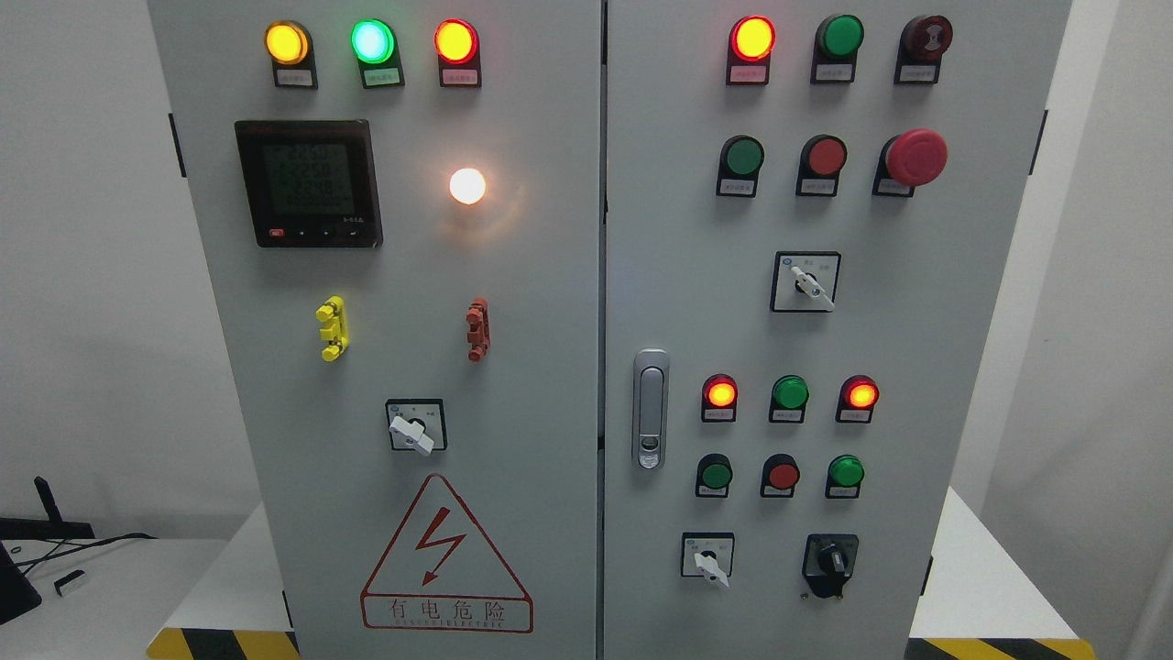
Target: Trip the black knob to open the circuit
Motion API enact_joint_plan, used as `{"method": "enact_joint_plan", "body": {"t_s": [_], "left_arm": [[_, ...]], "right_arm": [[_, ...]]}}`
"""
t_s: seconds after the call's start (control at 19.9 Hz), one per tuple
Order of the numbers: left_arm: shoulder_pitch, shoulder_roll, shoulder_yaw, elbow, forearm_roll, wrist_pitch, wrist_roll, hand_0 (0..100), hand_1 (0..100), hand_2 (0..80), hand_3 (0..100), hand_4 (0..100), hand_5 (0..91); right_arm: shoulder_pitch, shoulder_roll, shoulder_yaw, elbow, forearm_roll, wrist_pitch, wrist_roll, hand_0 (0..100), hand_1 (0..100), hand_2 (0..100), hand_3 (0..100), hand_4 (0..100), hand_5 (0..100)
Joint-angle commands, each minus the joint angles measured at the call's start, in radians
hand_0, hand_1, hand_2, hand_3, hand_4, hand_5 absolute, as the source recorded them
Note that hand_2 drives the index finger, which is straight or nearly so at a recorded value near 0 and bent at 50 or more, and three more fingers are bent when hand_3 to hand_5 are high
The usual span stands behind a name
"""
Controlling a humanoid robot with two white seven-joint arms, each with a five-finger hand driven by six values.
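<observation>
The grey control cabinet (550, 367) is filling the frame, two doors side by side, and neither robot hand is showing anywhere, so there is no telling how the fingers are standing. Down in the lower right of the frame, the black knob (830, 559) is sitting on its black plate on the right door, its pointer reading roughly upright. Just to its left, a white selector switch (708, 559) is pointing down and to the right. Above them, three small lamps are showing: two glowing red-orange (720, 393) with a green one (789, 392) between. The silver door latch (651, 408) is sitting at the right door's left edge. Up at upper right, the red mushroom stop button (915, 156) is jutting out. On the left door, the digital meter (308, 183) is showing lit digits too blurred to read, a white lamp (467, 186) is glowing beside it, and the red lightning warning triangle (446, 550) is sitting at the bottom. The cabinet is standing on a white surface (990, 587) with yellow-black striped edging.
</observation>
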Motion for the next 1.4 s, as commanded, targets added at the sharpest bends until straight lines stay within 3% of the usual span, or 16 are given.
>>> {"method": "enact_joint_plan", "body": {"t_s": [0.0, 0.2, 0.3, 0.65, 0.75, 1.05, 1.25, 1.35], "left_arm": [[0.000, -0.001, 0.000, 0.000, -0.031, -0.001, 0.001, 12, 39, 0.0, 0, 0, 0.0], [0.000, 0.001, 0.000, 0.000, -0.031, -0.001, 0.001, 12, 39, 0.0, 0, 0, 0.0], [0.000, 0.001, 0.000, 0.000, -0.031, -0.001, 0.001, 12, 39, 0.0, 0, 0, 0.0], [0.000, 0.001, 0.000, 0.000, -0.031, -0.001, 0.001, 12, 39, 0.0, 0, 0, 0.0], [0.000, 0.001, 0.000, 0.000, -0.031, -0.001, 0.001, 12, 39, 0.0, 0, 0, 0.0], [0.000, 0.001, 0.000, 0.000, -0.031, -0.001, 0.001, 12, 39, 0.0, 0, 0, 0.0], [0.000, 0.001, 0.000, 0.000, -0.031, -0.001, 0.001, 12, 39, 0.0, 0, 0, 0.0], [0.000, 0.001, 0.000, 0.000, -0.031, -0.001, 0.001, 12, 39, 0.0, 0, 0, 0.0]], "right_arm": [[-0.158, -0.109, -0.127, -0.230, -0.080, 0.105, -0.014, 14, 42, 40, 54, 48, 42], [-0.299, -0.135, -0.147, -0.232, -0.083, 0.202, -0.014, 15, 43, 43, 63, 57, 48], [-0.351, -0.146, -0.147, -0.232, -0.083, 0.219, -0.015, 16, 44, 45, 65, 58, 50], [-0.554, -0.145, -0.161, -0.232, -0.081, 0.370, -0.015, 17, 45, 47, 72, 68, 70], [-0.603, -0.145, -0.161, -0.230, -0.083, 0.407, -0.015, 17, 47, 48, 80, 74, 80], [-0.631, -0.146, -0.161, -0.232, -0.084, 0.418, -0.015, 23, 59, 48, 100, 92, 90], [-0.641, -0.145, -0.157, -0.232, -0.086, 0.424, -0.020, 25, 61, 52, 100, 100, 94], [-0.660, -0.137, -0.144, -0.230, -0.086, 0.459, -0.027, 26, 62, 54, 100, 100, 95]]}}
